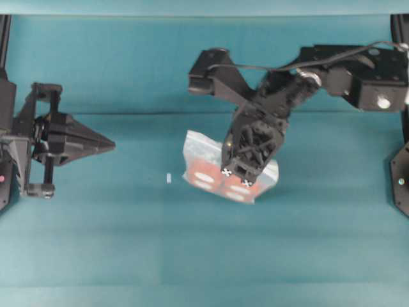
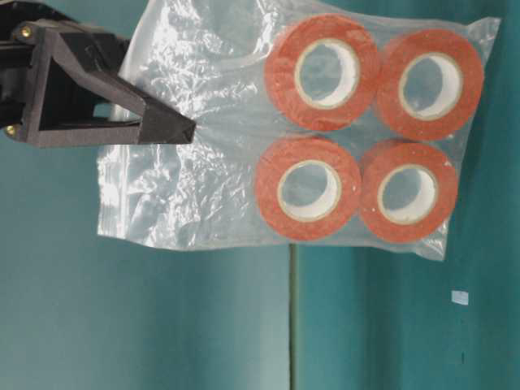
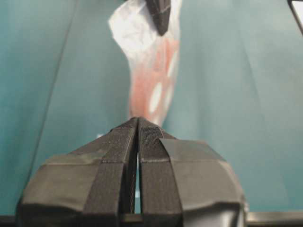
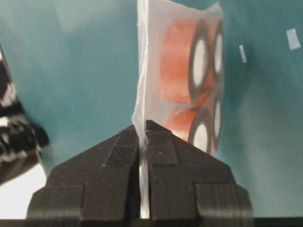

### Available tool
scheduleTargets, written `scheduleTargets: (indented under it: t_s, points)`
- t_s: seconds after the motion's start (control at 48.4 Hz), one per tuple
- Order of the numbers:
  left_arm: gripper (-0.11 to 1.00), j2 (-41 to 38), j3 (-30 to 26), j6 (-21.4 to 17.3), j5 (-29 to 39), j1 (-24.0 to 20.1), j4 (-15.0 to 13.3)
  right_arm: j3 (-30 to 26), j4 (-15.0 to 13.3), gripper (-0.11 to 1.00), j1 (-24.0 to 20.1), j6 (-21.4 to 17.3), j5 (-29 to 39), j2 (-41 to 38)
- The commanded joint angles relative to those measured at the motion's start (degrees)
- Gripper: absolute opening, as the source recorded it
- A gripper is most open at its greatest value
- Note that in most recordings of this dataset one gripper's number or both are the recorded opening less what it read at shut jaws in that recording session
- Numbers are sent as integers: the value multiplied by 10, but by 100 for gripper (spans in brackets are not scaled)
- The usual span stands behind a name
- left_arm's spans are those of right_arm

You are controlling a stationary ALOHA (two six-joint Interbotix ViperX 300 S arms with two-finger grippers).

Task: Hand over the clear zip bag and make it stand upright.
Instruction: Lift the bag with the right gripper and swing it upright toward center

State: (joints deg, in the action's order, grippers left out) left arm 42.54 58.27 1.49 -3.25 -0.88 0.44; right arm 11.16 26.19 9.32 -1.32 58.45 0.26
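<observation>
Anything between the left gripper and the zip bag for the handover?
Nothing visible. In the left wrist view, the shut left gripper faces the clear zip bag across bare teal table. The right gripper holds the bag by its edge.

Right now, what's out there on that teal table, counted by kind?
Clear zip bag: 1
Orange-red rolls inside the bag: 4
Robot grippers, left gripper and right gripper: 2
Small white scrap on the table: 1
Total: 8
</observation>
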Motion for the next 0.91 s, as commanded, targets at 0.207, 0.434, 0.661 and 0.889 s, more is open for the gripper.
scheduleTargets:
  t_s: [0.207, 0.434, 0.661, 0.889]
  points:
    - [-1, 11, -8, 0, -6, 0, 1, -50, -7, 1, 8, 44, 39, -14]
    - [-1, 14, -7, 0, -6, 0, 1, -61, -37, 1, 11, 50, 60, -19]
    - [-1, 14, -8, 2, -11, 0, 1, -72, -47, 1, 11, 91, 68, -26]
    - [-1, 14, -7, 30, -25, -1, 1, -91, -50, 1, 11, 125, 68, -43]
